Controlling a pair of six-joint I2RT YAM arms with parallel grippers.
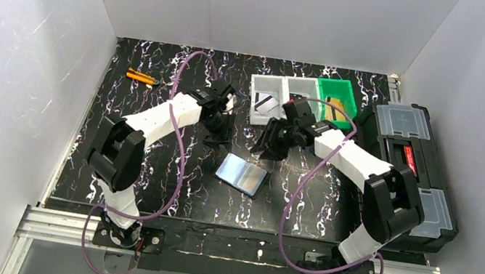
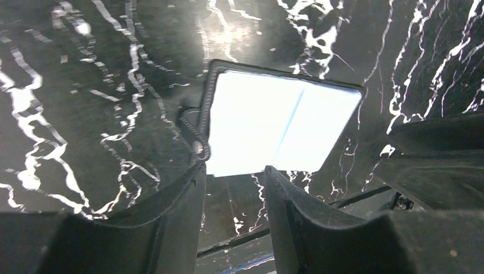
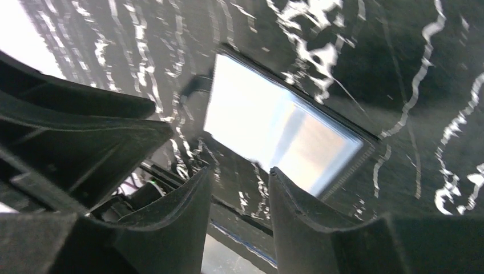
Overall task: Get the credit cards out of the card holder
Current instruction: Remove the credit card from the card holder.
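The open holder (image 1: 242, 174) lies on the table (image 1: 214, 206) between and just nearward of left jaws and right jaws, both slightly parted and empty, its long axis crosswise, neither arm clearly nearer.

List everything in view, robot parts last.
card holder: 1, black, glossy blue-grey inside, open flat mid-table; no cards discernible
grey bins: 2, pale, far side; left one holds a pale flat piece with a dark stripe
green bin: 1, right of them, contents unclear
orange sticks: seemingly 2, far left
toolbox: 1, black, clear lids, right edge
table: 1, black, white veining
left tool: black, open, empty, at holder's far side
right tool: black, open, empty, at holder's far side
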